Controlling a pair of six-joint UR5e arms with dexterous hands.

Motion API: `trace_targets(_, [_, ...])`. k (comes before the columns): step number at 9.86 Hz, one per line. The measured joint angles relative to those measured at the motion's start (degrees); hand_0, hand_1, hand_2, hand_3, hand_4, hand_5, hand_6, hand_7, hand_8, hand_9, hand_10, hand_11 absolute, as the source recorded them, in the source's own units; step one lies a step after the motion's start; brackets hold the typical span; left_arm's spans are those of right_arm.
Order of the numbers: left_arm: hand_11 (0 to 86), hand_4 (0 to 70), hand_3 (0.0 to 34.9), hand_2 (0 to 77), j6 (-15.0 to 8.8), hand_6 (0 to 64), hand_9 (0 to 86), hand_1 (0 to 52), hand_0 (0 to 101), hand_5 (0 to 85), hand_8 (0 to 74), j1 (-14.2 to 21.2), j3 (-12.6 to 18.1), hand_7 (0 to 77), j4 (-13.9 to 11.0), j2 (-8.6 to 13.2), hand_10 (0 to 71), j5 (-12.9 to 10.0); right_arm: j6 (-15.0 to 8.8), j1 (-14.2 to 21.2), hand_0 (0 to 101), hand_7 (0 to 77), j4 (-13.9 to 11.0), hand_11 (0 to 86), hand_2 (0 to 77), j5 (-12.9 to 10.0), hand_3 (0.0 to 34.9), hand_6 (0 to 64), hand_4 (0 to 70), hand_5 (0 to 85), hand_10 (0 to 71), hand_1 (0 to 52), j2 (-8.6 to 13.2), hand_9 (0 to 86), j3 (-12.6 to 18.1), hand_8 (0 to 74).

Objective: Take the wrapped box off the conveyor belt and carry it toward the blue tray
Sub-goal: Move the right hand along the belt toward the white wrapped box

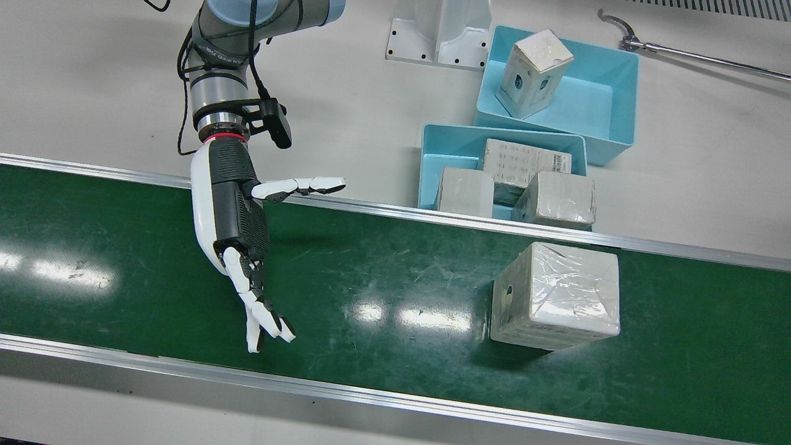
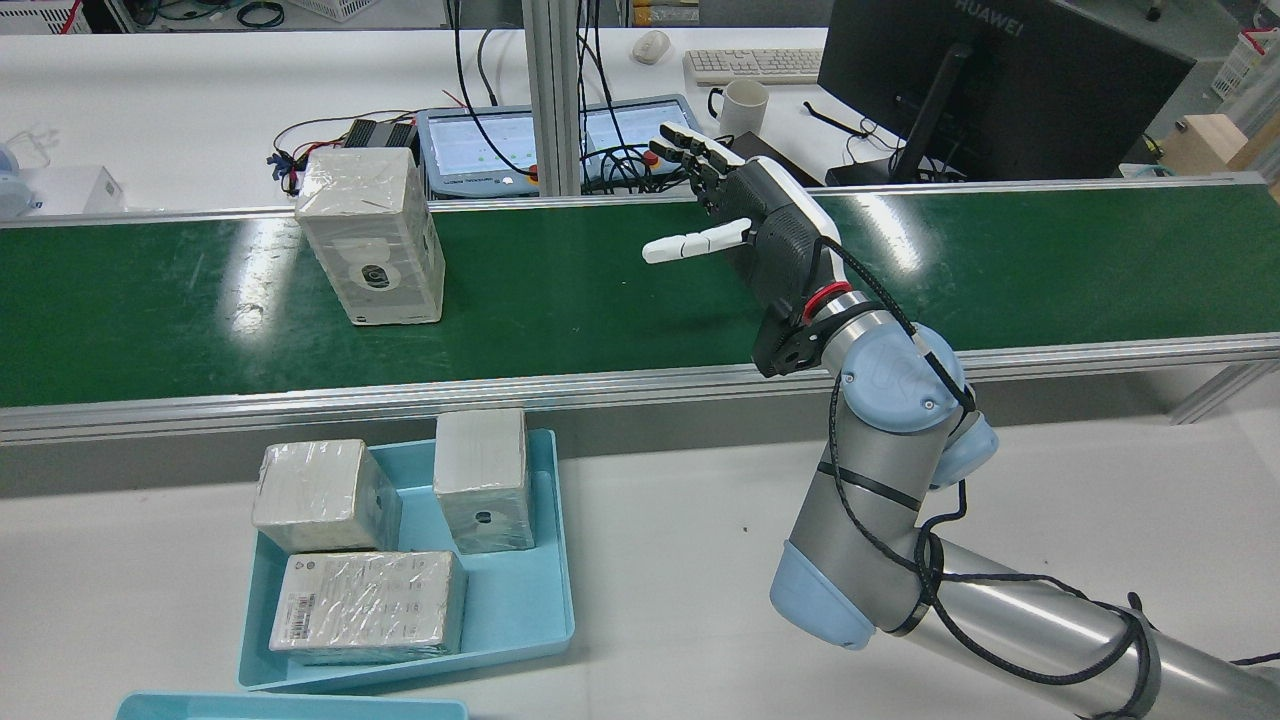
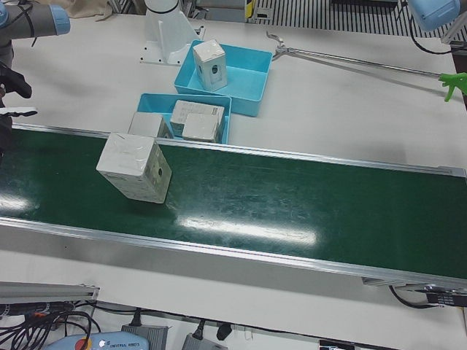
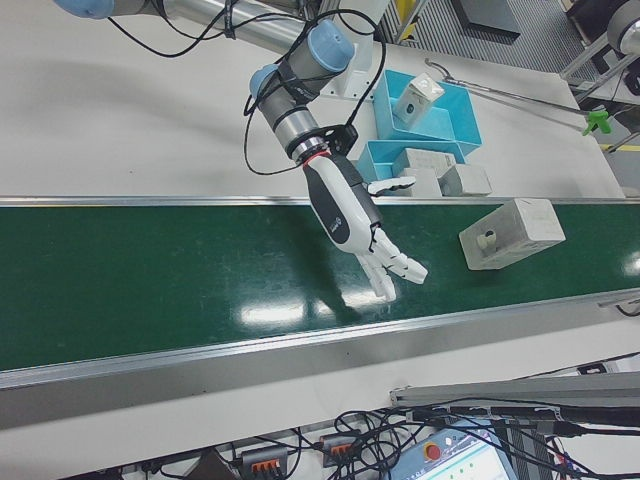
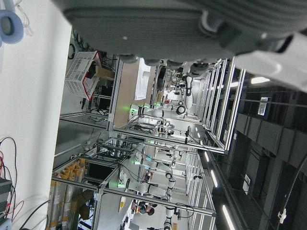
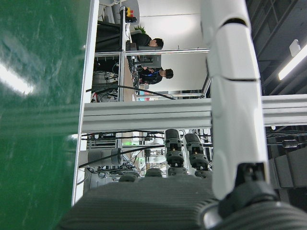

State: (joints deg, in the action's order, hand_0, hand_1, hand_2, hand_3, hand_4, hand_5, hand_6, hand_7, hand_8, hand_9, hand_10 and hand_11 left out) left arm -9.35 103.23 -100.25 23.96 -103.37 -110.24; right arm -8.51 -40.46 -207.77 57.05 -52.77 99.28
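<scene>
In the lower half of the front view the green conveyor belt point(image 1: 395, 364) crosses the frame, and at its right the wrapped box point(image 1: 556, 295) stands alone on it, plastic film creased over its top — nothing touches it. Left of centre the right hand point(image 1: 238, 232) hovers over the belt, well apart from the box, fingers point(image 1: 262, 318) spread wide and holding nothing. Beyond the belt's far rail, upper right, a blue tray point(image 1: 432, 148) holds three wrapped boxes and a second tray point(image 1: 621, 105) holds one; the left hand's state cannot be told.
</scene>
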Motion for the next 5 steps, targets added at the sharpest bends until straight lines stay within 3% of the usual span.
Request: trace_targets(5, [0.5,0.0,0.0,0.5,0.0,0.5,0.0,0.0,0,1.1,0.5,0.0,0.0,0.5,0.0,0.0,0.5,0.0,-0.1,0.9,51,15.3,0.0,1.1,10.9,-0.4,0.0,4.9,9.8,12.0,0.0,18.0,3.8,1.6,-3.9,1.1])
